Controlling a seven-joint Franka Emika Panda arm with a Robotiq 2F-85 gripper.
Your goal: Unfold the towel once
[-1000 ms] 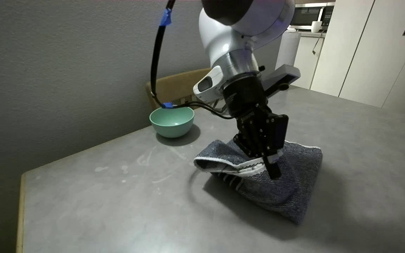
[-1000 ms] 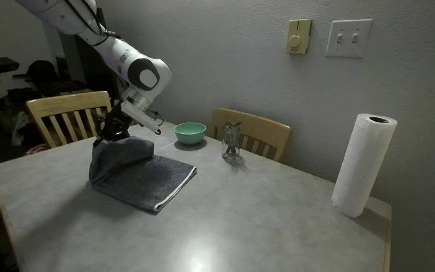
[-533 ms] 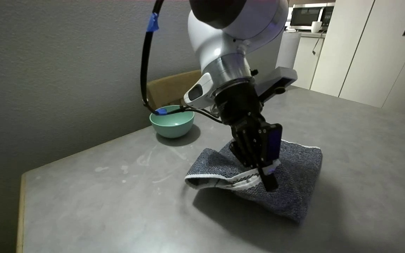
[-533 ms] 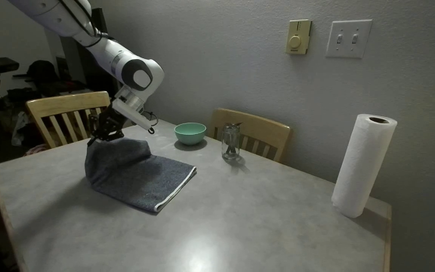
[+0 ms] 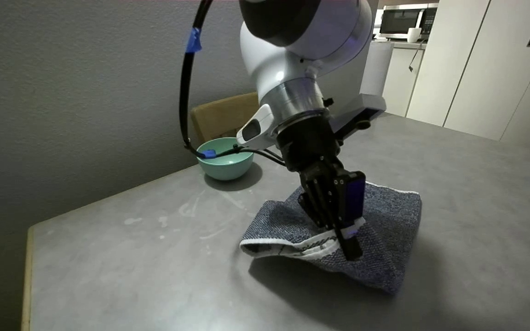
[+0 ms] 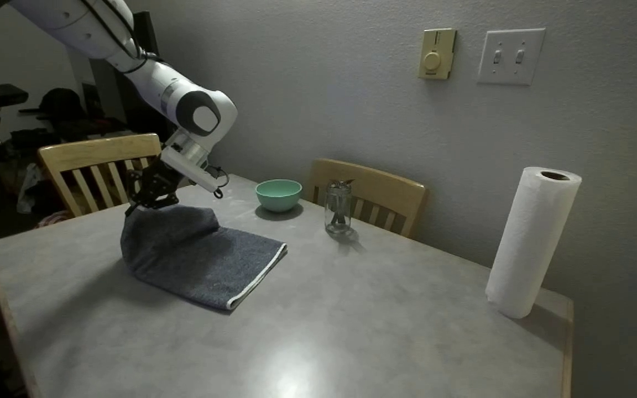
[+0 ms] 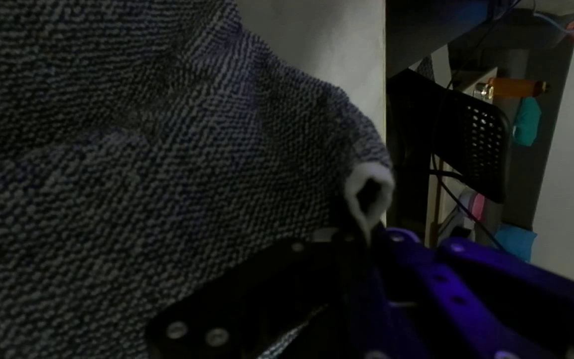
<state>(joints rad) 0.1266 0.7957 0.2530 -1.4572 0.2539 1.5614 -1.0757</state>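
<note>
Towel [image 5: 381, 243] only partly visible behind gripper [image 5: 349, 242].

Towel [image 6: 230, 260]: blue-grey terry, white hem [image 6: 258, 277], folded in layers
Lifted edge [image 5: 268, 248]: pinched in the claw [image 7: 365, 238], buckled
Flat part [image 6: 246, 257]: lying near, but apart from, the green bowl [image 6: 278, 196]

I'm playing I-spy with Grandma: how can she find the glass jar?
In an exterior view, find the grey table, then the wooden chair by the wall. In front of that chair, between the green bowl and the white paper roll, stands the jar. Of those three, only the jar is clear.
</note>
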